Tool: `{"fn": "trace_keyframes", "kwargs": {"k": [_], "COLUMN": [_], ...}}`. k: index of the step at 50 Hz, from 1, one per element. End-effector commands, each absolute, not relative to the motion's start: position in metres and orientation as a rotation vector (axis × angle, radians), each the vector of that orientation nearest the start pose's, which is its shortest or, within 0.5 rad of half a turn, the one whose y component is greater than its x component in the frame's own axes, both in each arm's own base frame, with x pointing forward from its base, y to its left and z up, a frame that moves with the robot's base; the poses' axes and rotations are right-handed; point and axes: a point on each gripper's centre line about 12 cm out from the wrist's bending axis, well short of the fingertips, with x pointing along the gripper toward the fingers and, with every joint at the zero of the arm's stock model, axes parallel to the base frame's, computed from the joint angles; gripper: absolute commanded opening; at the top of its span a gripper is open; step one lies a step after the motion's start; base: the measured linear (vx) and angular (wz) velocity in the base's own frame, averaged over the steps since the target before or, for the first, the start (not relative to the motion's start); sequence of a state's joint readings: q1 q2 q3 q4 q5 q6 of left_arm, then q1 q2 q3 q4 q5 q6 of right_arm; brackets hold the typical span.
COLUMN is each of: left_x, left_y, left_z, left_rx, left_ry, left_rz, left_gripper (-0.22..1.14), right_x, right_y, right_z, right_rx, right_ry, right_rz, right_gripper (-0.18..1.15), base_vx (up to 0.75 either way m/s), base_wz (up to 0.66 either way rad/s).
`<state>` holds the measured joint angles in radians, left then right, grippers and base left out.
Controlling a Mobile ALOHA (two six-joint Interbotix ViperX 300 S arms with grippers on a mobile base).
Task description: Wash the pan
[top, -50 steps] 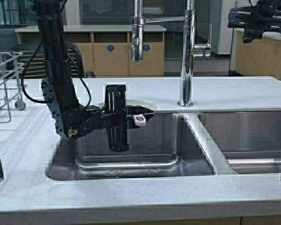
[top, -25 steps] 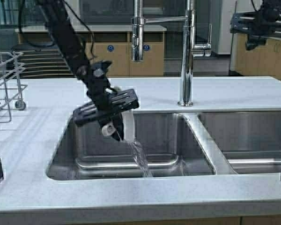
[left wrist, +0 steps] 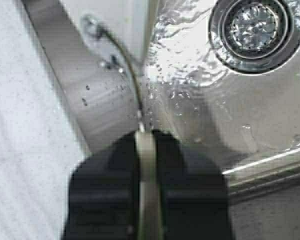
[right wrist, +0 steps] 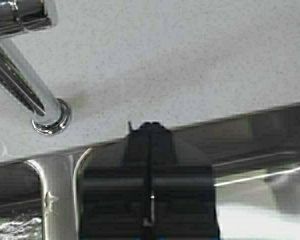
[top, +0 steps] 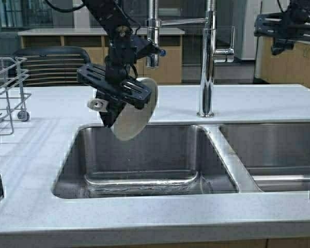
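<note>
Sink (top: 144,178) below; left hand (top: 115,95) grips pan (top: 137,111).

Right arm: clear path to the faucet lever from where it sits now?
Probably yes. The right hand hangs raised over the counter at far right, shut and holding nothing. The lever sticks out on that side with open air between. The left hand, holding the pan, is across the faucet.
</note>
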<state>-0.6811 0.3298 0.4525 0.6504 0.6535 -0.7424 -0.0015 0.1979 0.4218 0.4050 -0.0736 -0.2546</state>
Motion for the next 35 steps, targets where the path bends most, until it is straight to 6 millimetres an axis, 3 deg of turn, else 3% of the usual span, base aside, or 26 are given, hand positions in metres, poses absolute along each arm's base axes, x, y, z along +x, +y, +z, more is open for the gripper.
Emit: {"fn": "trace_keyframes", "kwargs": {"k": [1,9,23,35], "left_x": [0.335,0.342,0.360,0.355], "left_y": [-0.214,-0.204,-0.135,-0.091], "left_z": [0.071,0.101,0.190,0.250], "left_rx": [0.511,0.564,0.560,0.590], "left_ry": [1.163,1.077,0.918,0.809], "left_rz": [-0.141,-0.166,-0.111,-0.081], "left_gripper": [0.03,0.03,0.03,0.03], "right_x": [0.462,0.462,0.464,0.464], "right_y": [-0.005,-0.005,-0.005,-0.005], "right_z": [0.197,0.194,0.194,0.194], "right_rx": [0.138,0.137,0.132,0.131], "right_ry": [0.489,0.494,0.491,0.488], "right_rz": [-0.070,-0.071,-0.070,-0.072], "right_gripper": [0.05,0.05,0.05,0.05], "base_vx": [0.00,0.00,0.00,0.00], "base_wz": [0.00,0.00,0.00,0.02]}}
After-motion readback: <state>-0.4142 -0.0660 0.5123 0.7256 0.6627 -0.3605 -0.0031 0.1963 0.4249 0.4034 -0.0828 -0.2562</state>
